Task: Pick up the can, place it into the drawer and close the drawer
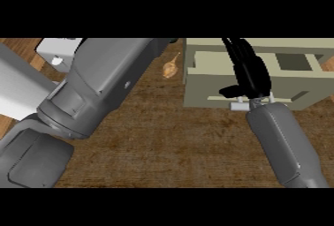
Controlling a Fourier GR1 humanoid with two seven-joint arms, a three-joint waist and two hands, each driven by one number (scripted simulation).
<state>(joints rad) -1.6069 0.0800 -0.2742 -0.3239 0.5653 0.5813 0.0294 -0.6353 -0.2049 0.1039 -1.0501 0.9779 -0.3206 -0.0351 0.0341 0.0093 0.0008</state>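
Note:
A beige drawer unit (209, 88) stands on the counter at the upper right, with a dark recess (294, 62) near its right end and a small white handle (239, 106) at its front edge. My right hand (251, 75) lies over the unit, its fingers stretched straight toward the far side and its thumb (229, 92) sticking out to the left just above the handle. It holds nothing that I can see. No can shows anywhere in view. My left forearm (98, 88) fills the left side and runs out at the top edge, so the left hand is out of sight.
A small tan object (171, 68) lies on the brown counter (176, 145) just left of the drawer unit. A white box-like thing (57, 47) sits at the top left, partly behind my left forearm. A pale slab (16, 92) crosses the left edge.

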